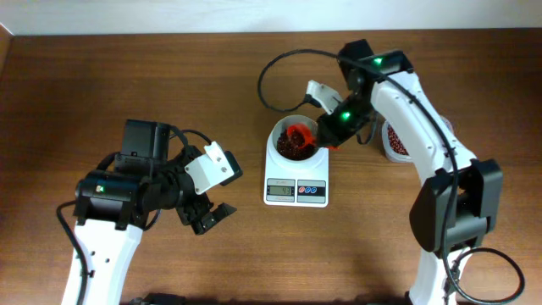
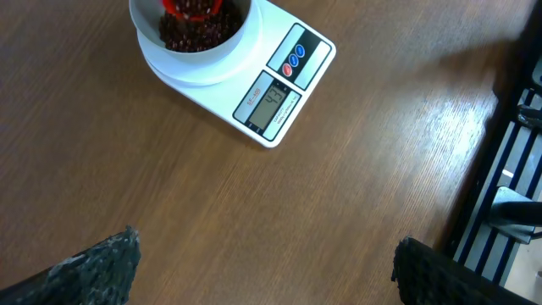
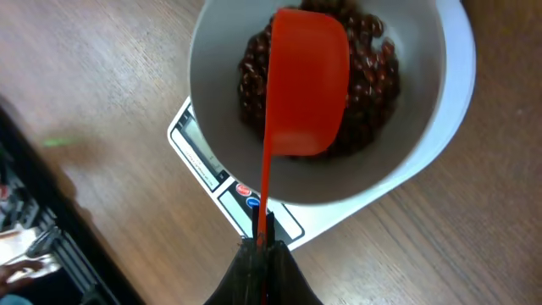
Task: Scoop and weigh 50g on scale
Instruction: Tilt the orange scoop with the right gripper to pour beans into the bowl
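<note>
1. From overhead, the scale [image 1: 295,180] is seen mid-counter [image 1: 169,85]. The beans [image 1: 290,151] are piled in its bowl [image 1: 278,135], and the left claw [image 1: 207,216] is held well to its left.
2. Only the right wrist view makes the grip plain. The right claw [image 3: 264,250] is clamped on the thin handle of the orange-red scoop [image 3: 306,85], which is held over the beans inside the bowl's rim.
3. From the left wrist, the scale's lit display [image 2: 271,102] is shown, its figure unreadable. The left claw is seen spread wide and empty.

The scale's [image 2: 254,76] grey display [image 2: 273,103] reads what looks like 43, though the digits are blurry.
</note>
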Motion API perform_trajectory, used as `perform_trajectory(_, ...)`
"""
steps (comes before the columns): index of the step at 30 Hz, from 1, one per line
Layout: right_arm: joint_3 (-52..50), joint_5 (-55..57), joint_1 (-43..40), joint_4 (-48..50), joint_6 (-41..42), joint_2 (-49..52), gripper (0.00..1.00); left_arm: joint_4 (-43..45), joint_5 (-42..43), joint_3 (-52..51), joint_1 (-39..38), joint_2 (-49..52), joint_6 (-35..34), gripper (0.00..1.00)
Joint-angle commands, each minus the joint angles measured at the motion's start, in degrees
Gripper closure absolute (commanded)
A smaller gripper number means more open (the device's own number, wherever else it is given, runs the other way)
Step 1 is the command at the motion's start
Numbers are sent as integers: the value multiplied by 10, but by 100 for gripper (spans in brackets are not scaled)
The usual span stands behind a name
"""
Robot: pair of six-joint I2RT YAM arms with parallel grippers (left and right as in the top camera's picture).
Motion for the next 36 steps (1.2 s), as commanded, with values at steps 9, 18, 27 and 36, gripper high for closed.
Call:
perform_trajectory(9,55,67,15,-23,21,-23,96,1,10,-2,3,3,11,1)
perform_trajectory(18,69,49,17,-47,17,-24,96,1,10,-2,3,3,11,1)
perform_trajectory(27,69,33,18,-45,12,-27,96,1,10,-2,3,3,11,1)
perform_trajectory(36,69,16,18,-46,12,-27,96,1,10,-2,3,3,11,1)
